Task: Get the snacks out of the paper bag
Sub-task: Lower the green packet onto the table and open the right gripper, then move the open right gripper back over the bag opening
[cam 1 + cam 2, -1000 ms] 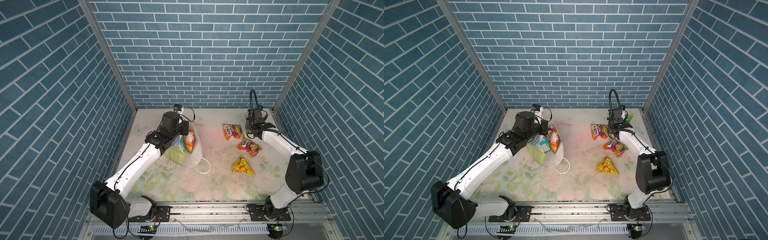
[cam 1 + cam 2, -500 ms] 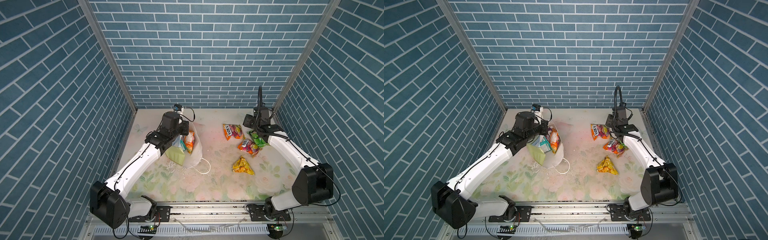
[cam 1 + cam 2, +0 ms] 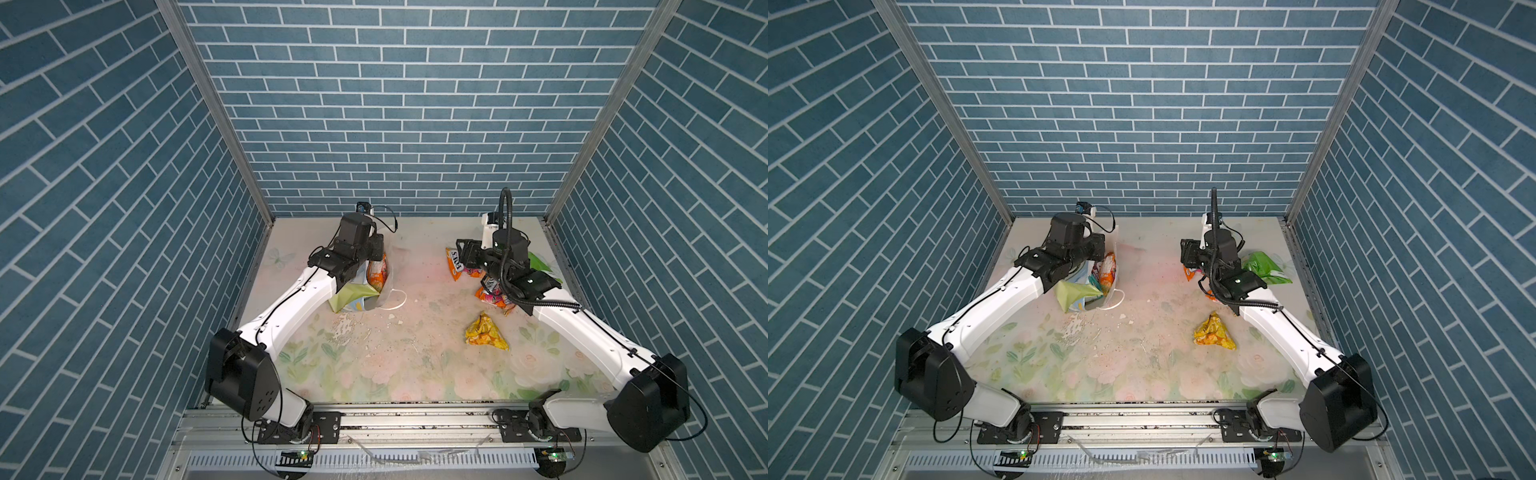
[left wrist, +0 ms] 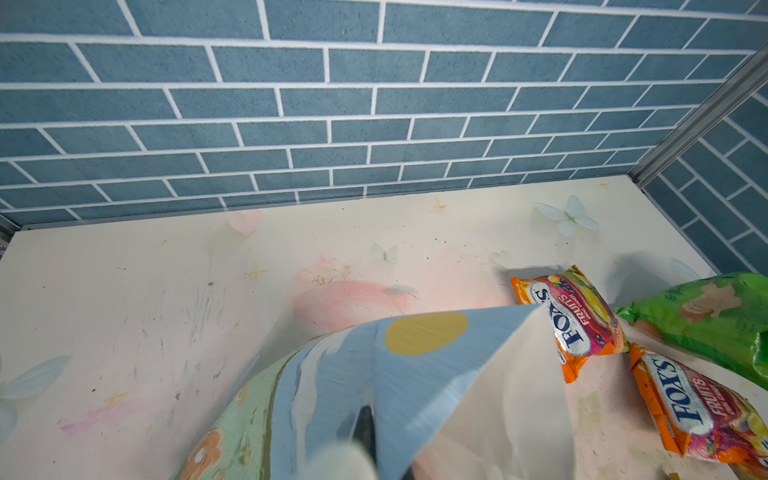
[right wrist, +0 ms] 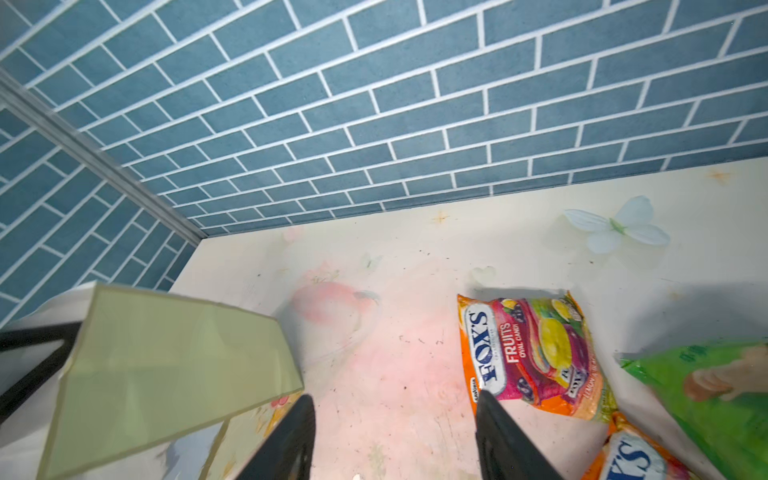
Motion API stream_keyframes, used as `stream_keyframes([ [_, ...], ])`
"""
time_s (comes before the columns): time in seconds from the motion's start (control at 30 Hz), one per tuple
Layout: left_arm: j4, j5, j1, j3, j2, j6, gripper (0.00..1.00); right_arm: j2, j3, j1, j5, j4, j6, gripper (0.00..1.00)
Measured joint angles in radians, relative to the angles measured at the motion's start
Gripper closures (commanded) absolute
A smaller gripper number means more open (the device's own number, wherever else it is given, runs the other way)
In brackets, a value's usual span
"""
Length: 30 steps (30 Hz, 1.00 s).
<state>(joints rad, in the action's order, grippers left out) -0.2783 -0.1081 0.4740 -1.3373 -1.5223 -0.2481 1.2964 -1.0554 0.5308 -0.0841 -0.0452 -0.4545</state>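
The paper bag (image 3: 353,296) stands tilted at the back left, its mouth facing right, and also shows in another top view as the paper bag (image 3: 1077,293). An orange packet (image 3: 377,272) and other snacks show in its mouth. My left gripper (image 4: 368,415) is shut on the bag's painted wall (image 4: 415,365). On the table lie two FOX'S packets (image 5: 532,353) (image 5: 631,457), a green packet (image 3: 1264,268) and a yellow-orange packet (image 3: 484,332). My right gripper (image 5: 395,399) is open and empty, above bare table between the bag (image 5: 166,357) and the nearer FOX'S packet.
Blue brick walls close in the back and both sides of the floral table (image 3: 407,365). A white cord handle (image 3: 395,301) trails from the bag onto the table. Small white crumbs (image 3: 349,332) dot the middle.
My right gripper has opened, left the green packet lying at the back right and swung left towards the middle. The left arm and the bag have moved a little.
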Motion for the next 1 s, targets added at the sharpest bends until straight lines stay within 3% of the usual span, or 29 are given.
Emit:
stream_keyframes([
  [0.47, -0.102, -0.022, -0.017, -0.15, -0.075, 0.039, 1.0, -0.016, 0.053, 0.056, 0.097, 0.044, -0.013, 0.41],
  [0.73, -0.163, -0.029, -0.098, -0.22, -0.099, 0.05, 1.0, -0.015, 0.053, 0.066, 0.123, 0.059, -0.013, 0.41],
  [1.0, -0.223, -0.132, -0.153, -0.304, -0.155, 0.126, 1.0, 0.02, 0.033, 0.089, 0.146, 0.083, -0.013, 0.41],
])
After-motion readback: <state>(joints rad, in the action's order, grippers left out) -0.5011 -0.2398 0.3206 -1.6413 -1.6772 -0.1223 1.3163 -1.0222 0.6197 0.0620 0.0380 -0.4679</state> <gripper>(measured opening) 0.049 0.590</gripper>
